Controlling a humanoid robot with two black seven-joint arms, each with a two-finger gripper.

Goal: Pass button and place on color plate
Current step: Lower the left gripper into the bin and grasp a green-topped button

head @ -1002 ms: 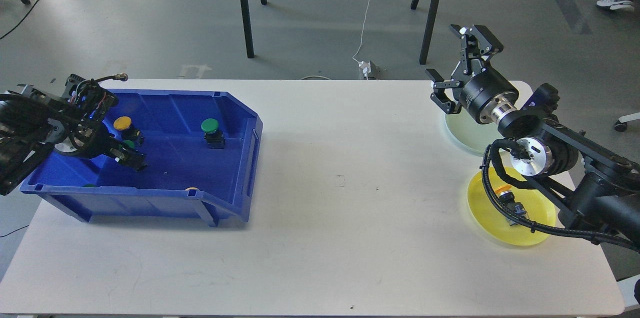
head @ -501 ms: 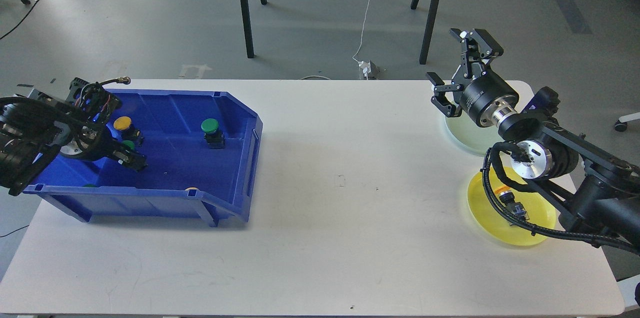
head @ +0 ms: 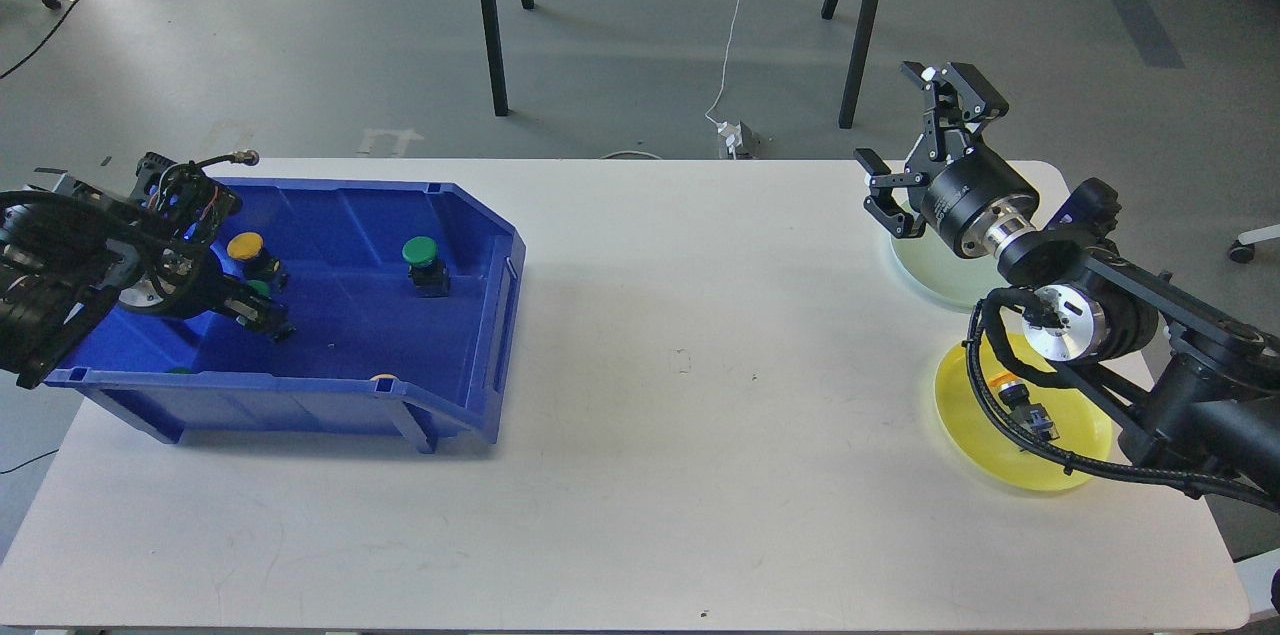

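A blue bin (head: 505, 280) on the left of the table holds a yellow button (head: 245, 247), a green button (head: 421, 253) and another green button (head: 257, 289) half hidden behind my left gripper (head: 268, 321). That gripper reaches low into the bin, right next to the half-hidden green button; its fingers are too dark to tell apart. My right gripper (head: 916, 141) is open and empty, raised above a pale green plate (head: 925, 267). A yellow plate (head: 1060, 460) in front of it holds an orange-capped button (head: 1012, 388).
Two more caps peek over the bin's front wall, one orange (head: 382, 377) and one green (head: 180, 371). My right arm and its cables lie over the yellow plate. The white table (head: 690, 435) ends close to the right of both plates. Stand legs (head: 490, 25) rise beyond the far edge.
My left arm has shifted slightly down, with the gripper staying by the half-hidden green button. My right gripper has drifted a little to the right and down.
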